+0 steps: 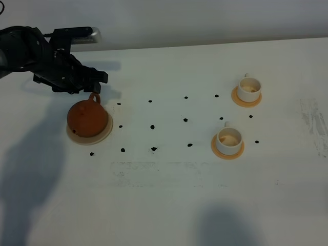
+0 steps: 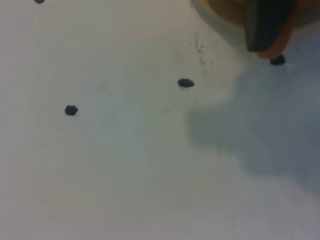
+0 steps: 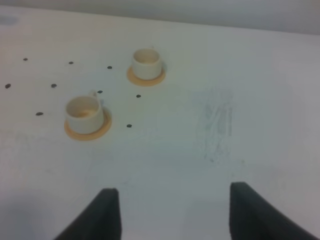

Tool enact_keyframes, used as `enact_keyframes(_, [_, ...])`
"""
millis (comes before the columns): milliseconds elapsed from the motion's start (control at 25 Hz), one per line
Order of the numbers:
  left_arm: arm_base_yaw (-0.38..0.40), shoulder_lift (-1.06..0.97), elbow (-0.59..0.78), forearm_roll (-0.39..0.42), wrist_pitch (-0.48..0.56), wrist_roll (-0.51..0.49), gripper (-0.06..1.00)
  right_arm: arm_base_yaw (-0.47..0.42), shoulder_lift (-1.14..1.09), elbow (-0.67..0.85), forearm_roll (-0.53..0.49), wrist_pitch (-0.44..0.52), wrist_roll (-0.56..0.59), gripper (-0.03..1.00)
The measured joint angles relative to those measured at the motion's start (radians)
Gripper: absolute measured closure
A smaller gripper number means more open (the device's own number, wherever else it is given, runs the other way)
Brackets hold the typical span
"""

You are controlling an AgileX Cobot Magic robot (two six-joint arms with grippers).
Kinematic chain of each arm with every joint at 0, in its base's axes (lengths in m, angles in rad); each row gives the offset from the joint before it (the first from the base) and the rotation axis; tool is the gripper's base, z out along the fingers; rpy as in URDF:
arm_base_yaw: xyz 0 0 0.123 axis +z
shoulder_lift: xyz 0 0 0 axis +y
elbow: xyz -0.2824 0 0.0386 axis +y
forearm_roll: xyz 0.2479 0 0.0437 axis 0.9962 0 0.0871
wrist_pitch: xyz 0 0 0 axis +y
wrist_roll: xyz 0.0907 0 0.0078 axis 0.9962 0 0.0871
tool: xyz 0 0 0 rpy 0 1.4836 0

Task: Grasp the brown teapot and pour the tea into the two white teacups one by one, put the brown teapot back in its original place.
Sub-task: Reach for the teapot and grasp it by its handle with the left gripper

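Observation:
The brown teapot (image 1: 87, 118) stands upright on the cream-beige coaster (image 1: 90, 141) at the left of the table, its loop handle pointing to the back. My left gripper (image 1: 97, 82) hovers just behind and above that handle. The left wrist view shows one dark finger (image 2: 265, 25) over a reddish-orange bit of the teapot (image 2: 287, 35); the jaw gap is hidden. Two white teacups stand on orange saucers at the right: the far one (image 1: 249, 87) (image 3: 146, 62) and the near one (image 1: 229, 138) (image 3: 84, 111). Both look empty. My right gripper (image 3: 175, 215) is open and empty, well short of the cups.
Several small black dots (image 1: 152, 127) mark the white table between teapot and cups. Faint scuff marks (image 1: 312, 123) lie at the right edge. The wall runs along the table's back edge.

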Motion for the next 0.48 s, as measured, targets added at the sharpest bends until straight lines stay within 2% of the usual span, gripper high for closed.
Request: enact_keyframes(480, [0.0,0.037,-0.004,0.019,-0.011,0.0,0.41,0.0,0.0,0.0,0.0,-0.001,0.0,0.5])
